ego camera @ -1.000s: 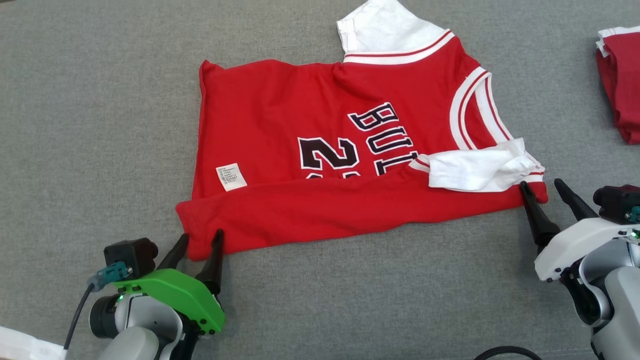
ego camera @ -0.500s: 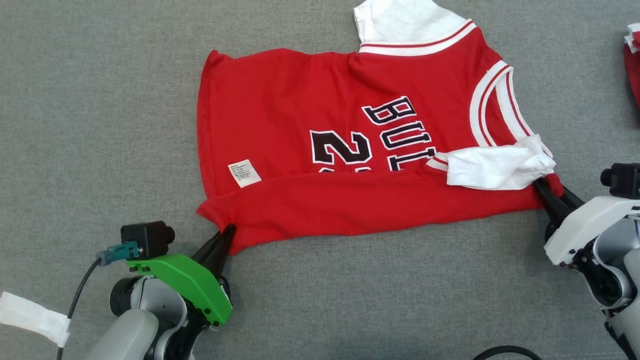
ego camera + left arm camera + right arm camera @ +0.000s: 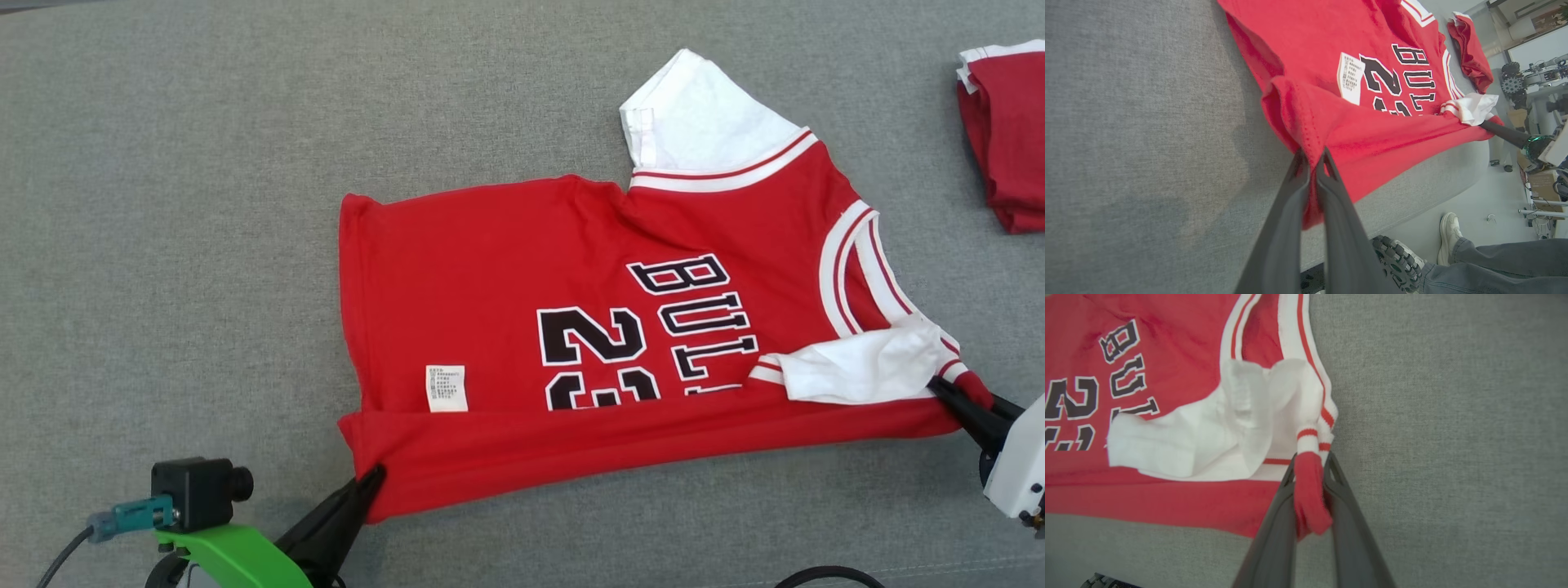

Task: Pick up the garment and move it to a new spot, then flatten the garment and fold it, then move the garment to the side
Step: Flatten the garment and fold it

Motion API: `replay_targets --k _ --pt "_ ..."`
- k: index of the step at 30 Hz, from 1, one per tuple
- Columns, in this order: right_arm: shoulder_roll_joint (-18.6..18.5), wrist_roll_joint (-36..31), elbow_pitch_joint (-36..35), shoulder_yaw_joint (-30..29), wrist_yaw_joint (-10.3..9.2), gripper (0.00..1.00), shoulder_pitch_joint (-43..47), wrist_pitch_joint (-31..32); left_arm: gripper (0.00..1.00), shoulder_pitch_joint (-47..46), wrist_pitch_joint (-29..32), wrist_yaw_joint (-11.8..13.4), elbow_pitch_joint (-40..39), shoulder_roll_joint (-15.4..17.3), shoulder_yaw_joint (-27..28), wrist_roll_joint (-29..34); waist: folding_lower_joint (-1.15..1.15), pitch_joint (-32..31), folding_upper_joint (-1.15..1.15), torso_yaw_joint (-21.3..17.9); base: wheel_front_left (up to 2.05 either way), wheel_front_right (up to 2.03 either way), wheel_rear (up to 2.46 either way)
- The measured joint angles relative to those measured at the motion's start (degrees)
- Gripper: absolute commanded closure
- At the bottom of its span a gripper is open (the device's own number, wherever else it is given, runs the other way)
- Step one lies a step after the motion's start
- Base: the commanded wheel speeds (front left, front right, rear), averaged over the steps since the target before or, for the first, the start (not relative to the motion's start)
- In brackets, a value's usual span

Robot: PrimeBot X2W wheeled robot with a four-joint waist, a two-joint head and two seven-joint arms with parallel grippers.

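A red jersey [image 3: 522, 278] with white sleeves and black lettering lies spread on the grey surface, its near edge folded over in a long band. My left gripper [image 3: 371, 478] is shut on the jersey's lower-left corner; in the left wrist view the red cloth [image 3: 1331, 134] is pinched between my fingers [image 3: 1312, 163]. My right gripper [image 3: 951, 392] is shut on the lower-right corner by the white sleeve [image 3: 857, 371]. The right wrist view shows a red fold [image 3: 1310, 490] clamped between the two dark fingers [image 3: 1282, 514].
Another folded red garment [image 3: 1004, 135] lies at the far right of the grey surface [image 3: 163, 204]. In the left wrist view, a person's shoe and trouser leg [image 3: 1453, 245] stand on the floor beyond the surface's edge, near equipment [image 3: 1535, 81].
Both grippers went from open at the jersey's near corners to shut on them. The jersey now sits lower and further right in the head view, which has itself shifted.
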Motion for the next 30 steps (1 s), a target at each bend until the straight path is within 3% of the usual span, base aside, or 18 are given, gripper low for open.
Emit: replay_targets --k 7,8,9,10,11,15,18,23,30 --pt "3.8 -3.5 0.0 -1.7 -0.01 1.0 2.4 2.3 1.0 2.8 -0.3 0.7 2.0 -0.9 -0.3 -2.3 0.0 1.5 0.0 0.3 0.0 0.0 0.0" --pt "4.2 -4.0 0.1 -1.8 -0.01 0.83 2.5 2.3 1.0 2.6 -0.4 0.7 3.1 -1.5 -0.4 -2.3 0.0 1.7 0.0 0.5 0.0 0.0 0.0" --pt "4.5 -4.4 0.2 -2.0 -0.01 0.33 2.5 2.3 0.87 2.5 -0.8 0.8 4.2 -2.3 -0.4 -2.3 0.0 1.9 0.0 0.7 0.0 0.0 0.0" --pt "4.8 -5.0 0.4 -2.3 -0.01 0.0 2.5 2.1 0.4 2.0 -1.1 0.8 5.3 -3.0 -0.5 -2.3 0.0 2.1 0.0 0.8 0.0 0.0 0.0" --pt "5.1 -5.8 0.5 -2.7 -0.01 0.0 2.5 1.7 0.0 1.4 -1.4 0.8 6.3 -3.3 -0.6 -2.0 0.0 2.2 0.0 1.0 0.0 0.0 0.0" --pt "5.2 -6.6 -1.4 -4.8 -0.01 0.0 2.5 1.9 0.0 0.2 -2.1 1.0 7.7 -3.4 -0.9 0.2 0.0 2.7 0.0 1.5 0.0 0.0 0.0" --pt "4.2 -5.4 -6.2 -7.6 -0.04 0.0 1.6 2.8 0.0 -1.3 -2.7 2.1 6.7 -0.3 0.5 3.0 0.0 3.3 0.0 1.7 0.0 0.0 0.0" --pt "1.9 -8.3 -9.5 -9.9 -0.07 0.0 -8.4 5.0 0.0 -11.9 0.1 2.0 6.5 0.9 2.2 4.6 0.0 5.8 0.0 2.2 0.0 0.0 0.0" --pt "3.9 -13.8 -2.8 -3.6 -0.07 0.0 -28.5 7.9 0.0 -32.6 3.7 0.1 20.2 -6.8 -1.2 8.3 0.01 11.6 0.01 3.9 0.0 0.0 0.0"
